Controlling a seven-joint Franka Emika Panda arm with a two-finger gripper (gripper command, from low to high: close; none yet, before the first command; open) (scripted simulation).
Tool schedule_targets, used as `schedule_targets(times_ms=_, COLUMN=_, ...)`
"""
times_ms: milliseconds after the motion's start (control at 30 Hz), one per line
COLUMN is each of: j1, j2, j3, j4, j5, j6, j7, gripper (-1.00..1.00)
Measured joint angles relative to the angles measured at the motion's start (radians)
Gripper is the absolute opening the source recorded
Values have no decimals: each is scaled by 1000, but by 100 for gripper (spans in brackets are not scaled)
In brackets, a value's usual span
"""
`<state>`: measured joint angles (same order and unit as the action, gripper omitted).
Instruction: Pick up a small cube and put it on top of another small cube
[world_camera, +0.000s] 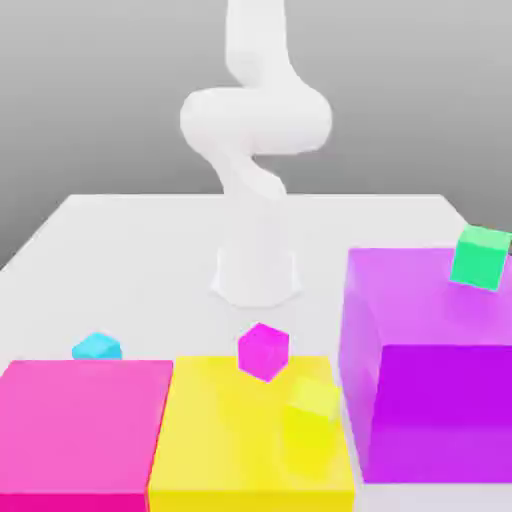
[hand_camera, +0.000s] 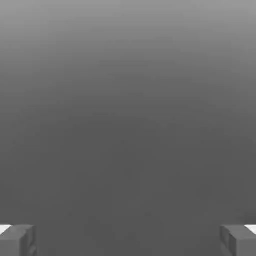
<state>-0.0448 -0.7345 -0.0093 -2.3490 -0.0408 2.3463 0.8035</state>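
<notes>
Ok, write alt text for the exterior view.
A white robot arm rises at the back of a pale table. In front lie a small cyan cube, a small magenta cube and three big blocks: flat pink, yellow, tall purple.

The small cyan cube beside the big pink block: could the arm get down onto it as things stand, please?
Probably yes: the small cyan cube sits alone on the white table, open above, behind the big pink block; the gripper is open with nothing between its fingers.
</notes>
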Motion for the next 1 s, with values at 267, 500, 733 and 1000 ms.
schedule_targets(times_ms=267, j1=-144, j2=213, j3=-69, j4=-158, j5=-114, j6=148, j7=-3, gripper=0)
schedule_targets(times_ms=500, j1=-253, j2=393, j3=-173, j4=-293, j5=-176, j6=276, j7=-33, gripper=0)
schedule_targets(times_ms=733, j1=-335, j2=571, j3=-300, j4=-431, j5=-158, j6=411, j7=-121, gripper=0)
schedule_targets(times_ms=1000, j1=-410, j2=809, j3=-296, j4=-517, j5=162, j6=594, j7=-400, gripper=0)
